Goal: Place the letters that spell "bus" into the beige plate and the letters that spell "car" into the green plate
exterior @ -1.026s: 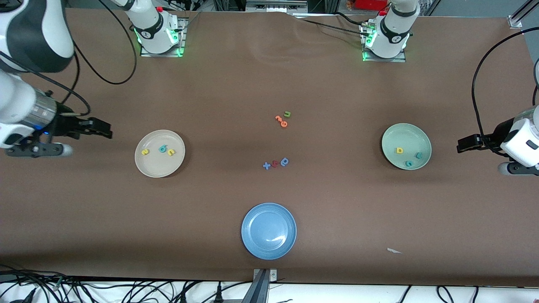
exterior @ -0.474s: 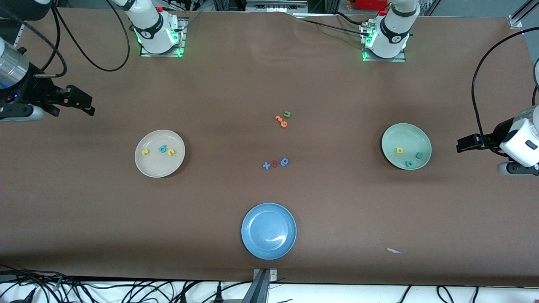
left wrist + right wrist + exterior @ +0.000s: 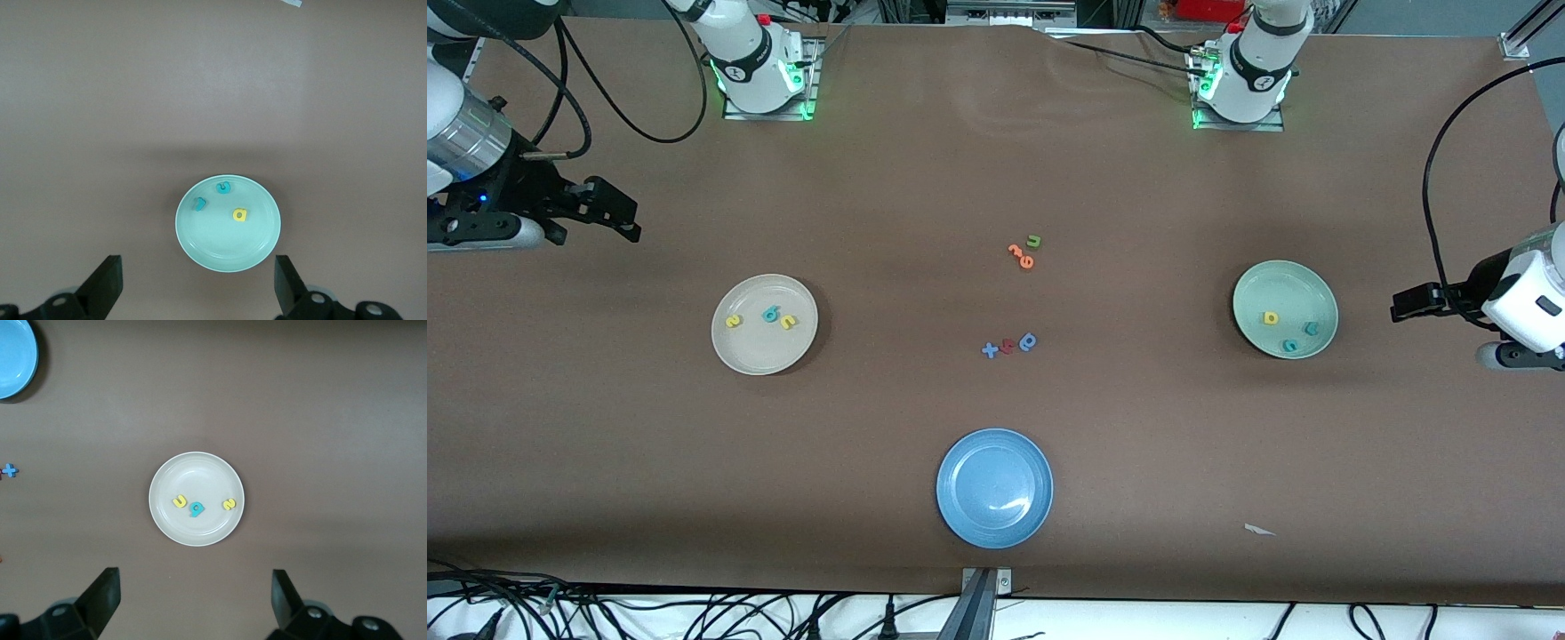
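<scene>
**A:** Letters for both words look sorted, so what is the step in hand, and how to do it well?

**B:** Judged from the plates, the sorting is done; what remains is parking. Both arms should stay high and wide of the plates, so nothing gets nudged.

**A:** Contents, nearest first?

**B:** Blue plate (image 3: 994, 488), nearest the front camera, holds nothing. Farther off, at mid-table, lie the blue and red letters (image 3: 1009, 345), then the orange letters (image 3: 1020, 255) with the green "u" (image 3: 1034, 240), all on bare table. Beige plate (image 3: 764, 324), toward the right arm's end, holds yellow "s" (image 3: 733, 321), teal "b" (image 3: 771, 314) and yellow "u" (image 3: 787, 322). Green plate (image 3: 1285, 308), toward the left arm's end, holds yellow "a" (image 3: 1271, 317), teal "r" (image 3: 1311, 328) and teal "c" (image 3: 1289, 345).

**A:** And the grippers?

**B:** Right gripper (image 3: 618, 216) hangs over bare table at its end, fingers apart, empty. Left gripper (image 3: 1405, 305) waits over the table's edge beside the green plate, fingers likewise apart and empty.
</scene>
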Action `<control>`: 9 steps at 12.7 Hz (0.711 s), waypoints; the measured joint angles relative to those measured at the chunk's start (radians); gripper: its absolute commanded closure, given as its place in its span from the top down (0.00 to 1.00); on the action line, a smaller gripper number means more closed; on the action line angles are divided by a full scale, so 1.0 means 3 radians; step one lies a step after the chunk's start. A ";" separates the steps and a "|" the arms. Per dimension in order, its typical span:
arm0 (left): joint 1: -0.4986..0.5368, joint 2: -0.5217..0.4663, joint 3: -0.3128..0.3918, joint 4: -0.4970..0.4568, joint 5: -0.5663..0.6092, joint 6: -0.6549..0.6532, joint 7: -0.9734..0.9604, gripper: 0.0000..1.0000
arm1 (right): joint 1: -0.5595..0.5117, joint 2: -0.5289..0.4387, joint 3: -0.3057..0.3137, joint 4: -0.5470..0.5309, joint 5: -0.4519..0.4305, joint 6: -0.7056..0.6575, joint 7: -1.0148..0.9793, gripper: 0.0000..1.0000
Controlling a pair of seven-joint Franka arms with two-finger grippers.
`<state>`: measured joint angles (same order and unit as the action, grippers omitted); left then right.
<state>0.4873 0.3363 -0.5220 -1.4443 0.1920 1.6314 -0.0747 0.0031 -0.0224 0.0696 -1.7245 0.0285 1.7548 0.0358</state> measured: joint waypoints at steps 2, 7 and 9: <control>0.0000 0.0000 0.0000 -0.0001 0.0000 0.0000 0.0001 1.00 | -0.0001 0.0000 0.0006 0.0000 0.0000 0.0010 0.0000 1.00; 0.0000 0.0000 0.0000 -0.0001 0.0000 -0.0001 0.0002 1.00 | -0.0023 0.0007 0.0019 0.0000 0.0000 0.0026 0.0001 1.00; 0.0000 0.0000 0.0000 -0.0003 0.0000 -0.0001 0.0003 1.00 | -0.0035 0.0010 0.0019 0.0000 0.0000 0.0024 0.0063 1.00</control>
<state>0.4873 0.3363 -0.5220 -1.4453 0.1920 1.6311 -0.0738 -0.0074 -0.0195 0.0752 -1.7244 0.0285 1.7621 0.0546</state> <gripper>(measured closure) 0.000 0.000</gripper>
